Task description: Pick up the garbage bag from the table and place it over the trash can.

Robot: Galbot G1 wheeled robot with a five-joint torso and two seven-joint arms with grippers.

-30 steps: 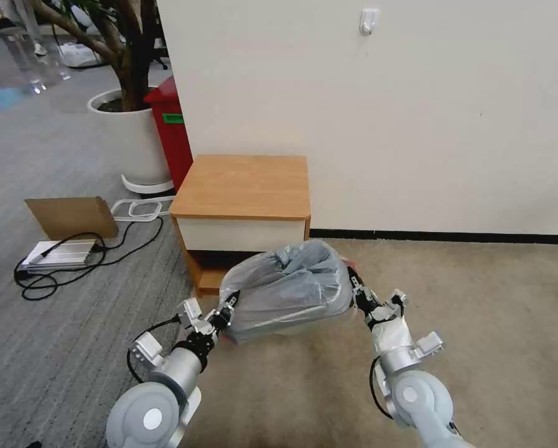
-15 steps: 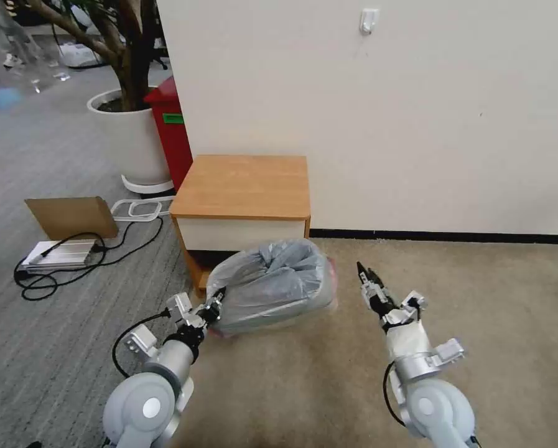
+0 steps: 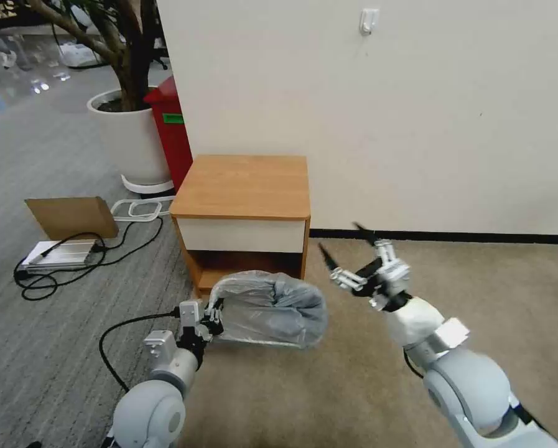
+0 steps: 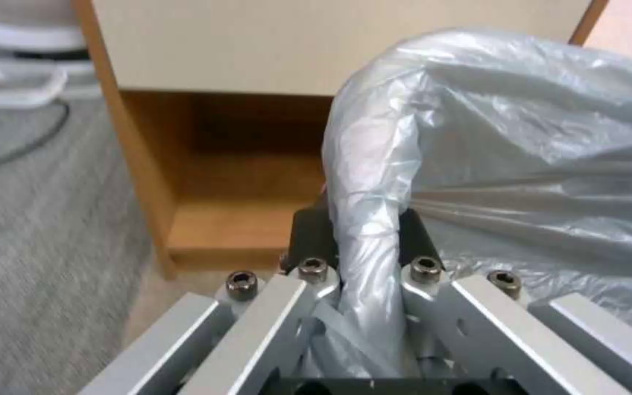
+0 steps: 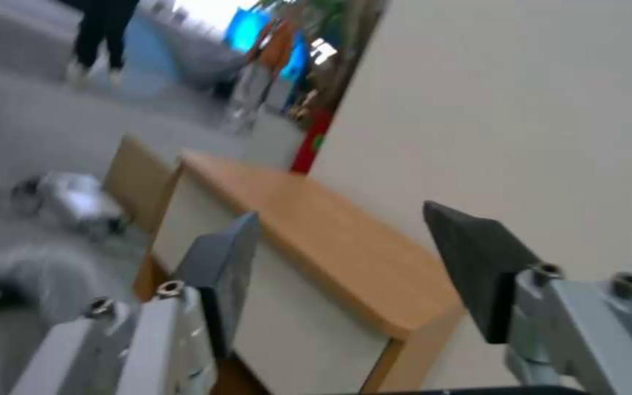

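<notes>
Thin translucent grey plastic garbage bag [image 3: 269, 309] sat draped over the bin, 6 o'clock of the light-brown wooden nightstand [image 3: 244, 186]. Left gripper [image 4: 356, 241] clenched its rim; right gripper [image 3: 347, 255] hung released, empty. Advice: seat the bag's edge evenly before letting go.

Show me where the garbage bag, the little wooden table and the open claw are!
garbage bag [image 3: 272, 308]: head view, crinkly grey middle.
table [image 3: 244, 185]: head view, bare wooden top.
right claw [image 3: 346, 252]: head view, gap between its spread fingertips.
</notes>
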